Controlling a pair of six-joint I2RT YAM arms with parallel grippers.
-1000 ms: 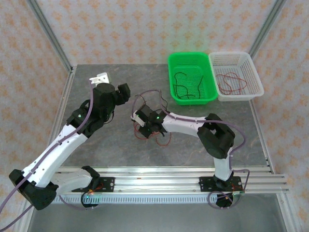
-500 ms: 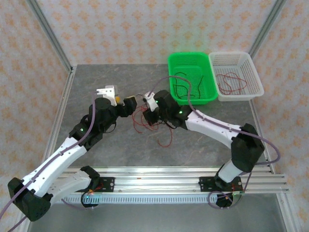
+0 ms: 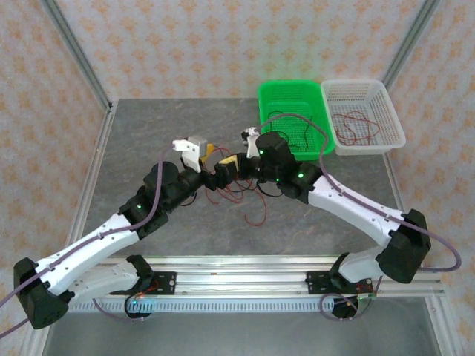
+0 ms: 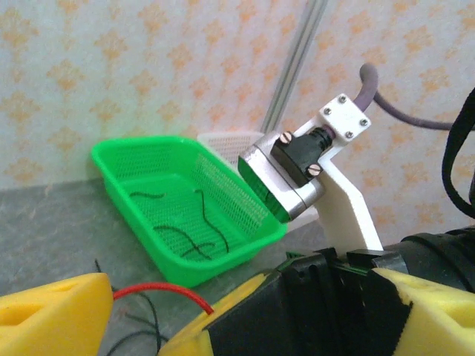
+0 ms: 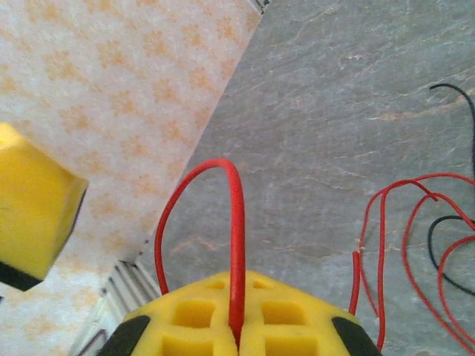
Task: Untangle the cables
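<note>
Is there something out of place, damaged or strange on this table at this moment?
Nothing looks damaged or spilled. The only untidy spot is the mix of red and black cables at the middle of the table. One red cable is pinched in the shut right tool.

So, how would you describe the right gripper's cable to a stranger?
Find the green basket at the table's far side; the right gripper is just before it. Pinched between its yellow pads is a red cable, rising in a narrow arch, while the other strands trail loose.
</note>
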